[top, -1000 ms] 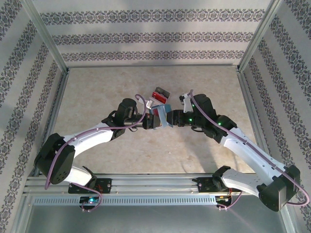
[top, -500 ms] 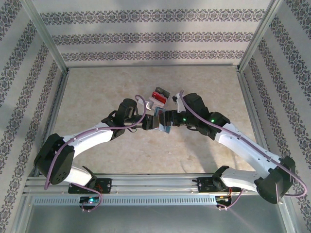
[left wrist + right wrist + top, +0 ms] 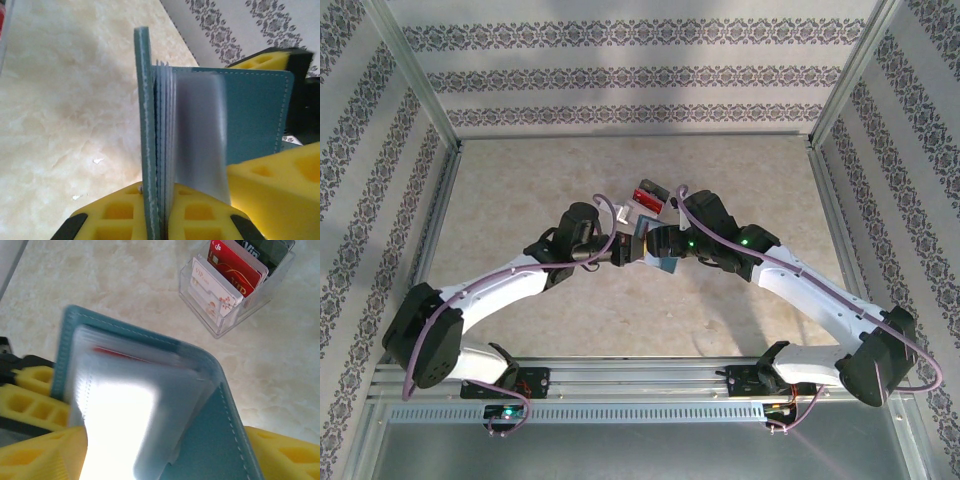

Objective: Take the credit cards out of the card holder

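Note:
The teal card holder [image 3: 657, 254] is held up off the table, opened like a book. My left gripper [image 3: 162, 200] is shut on one cover and the stack of clear sleeves, edge-on in the left wrist view. The other cover [image 3: 255, 110] swings out to the right. My right gripper [image 3: 165, 460] is open, with its yellow fingers [image 3: 285, 450] spread wide on either side of the open holder [image 3: 220, 435]. A red card edge [image 3: 120, 354] shows inside the blurred sleeves [image 3: 130, 405]. The rest of the credit cards in the holder are hidden.
A clear plastic box [image 3: 235, 285] with red, white and dark cards stands on the marble tabletop just beyond the grippers, and from above the box [image 3: 647, 198] sits mid-table. Patterned walls and metal frame posts [image 3: 420, 90] enclose the table.
My right arm has barely moved at the holder, and its jaws have spread wider. The left gripper has tightened on the holder and stayed roughly in place.

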Motion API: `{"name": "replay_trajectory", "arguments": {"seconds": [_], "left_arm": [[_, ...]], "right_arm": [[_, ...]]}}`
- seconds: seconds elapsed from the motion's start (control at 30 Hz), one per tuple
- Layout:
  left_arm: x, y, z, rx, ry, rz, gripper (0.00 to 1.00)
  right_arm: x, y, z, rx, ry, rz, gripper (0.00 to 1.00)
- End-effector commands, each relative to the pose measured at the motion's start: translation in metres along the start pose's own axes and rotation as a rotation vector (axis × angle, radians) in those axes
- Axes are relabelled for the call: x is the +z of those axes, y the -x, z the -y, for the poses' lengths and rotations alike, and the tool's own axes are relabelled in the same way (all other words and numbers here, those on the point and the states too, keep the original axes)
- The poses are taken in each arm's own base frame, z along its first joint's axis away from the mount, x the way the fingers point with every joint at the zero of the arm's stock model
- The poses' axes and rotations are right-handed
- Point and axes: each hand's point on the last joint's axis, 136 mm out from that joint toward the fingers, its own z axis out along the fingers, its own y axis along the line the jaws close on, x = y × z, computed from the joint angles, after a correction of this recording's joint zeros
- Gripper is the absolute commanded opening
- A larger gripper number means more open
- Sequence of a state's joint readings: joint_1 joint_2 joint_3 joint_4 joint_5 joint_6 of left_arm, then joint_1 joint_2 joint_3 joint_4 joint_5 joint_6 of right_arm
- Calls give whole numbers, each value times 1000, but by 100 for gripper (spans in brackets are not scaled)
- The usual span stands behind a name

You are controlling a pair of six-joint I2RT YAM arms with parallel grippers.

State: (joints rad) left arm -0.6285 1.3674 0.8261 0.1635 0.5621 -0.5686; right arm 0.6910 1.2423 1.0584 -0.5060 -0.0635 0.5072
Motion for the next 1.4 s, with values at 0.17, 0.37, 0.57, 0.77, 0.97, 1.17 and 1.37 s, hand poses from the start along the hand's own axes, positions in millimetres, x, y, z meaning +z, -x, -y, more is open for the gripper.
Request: {"name": "replay_trajectory", "arguments": {"seconds": [0.17, 0.37, 0.57, 0.77, 0.97, 1.17, 1.37], "left_arm": [[-11, 15, 15, 69, -13, 77, 0], [-17, 19, 19, 89, -8, 90, 0], [-32, 27, 21, 139, 57, 103, 0], [-48, 28, 13, 207, 181, 58, 0], [-58, 29, 8, 246, 264, 22, 0], [-57, 35, 9, 252, 267, 42, 0], [-49, 34, 9, 207, 220, 85, 0]], "right_arm": [[-4, 15, -7, 40, 28, 68, 93], [-4, 17, 2, 38, -24, 83, 89], [-6, 6, 32, 72, -115, 85, 82], [-28, 13, 43, 154, -37, 193, 78], [-54, 23, 38, 184, 57, 274, 79], [-80, 39, 3, 151, 203, 318, 60], [-71, 40, -43, 83, 334, 254, 34]]}}
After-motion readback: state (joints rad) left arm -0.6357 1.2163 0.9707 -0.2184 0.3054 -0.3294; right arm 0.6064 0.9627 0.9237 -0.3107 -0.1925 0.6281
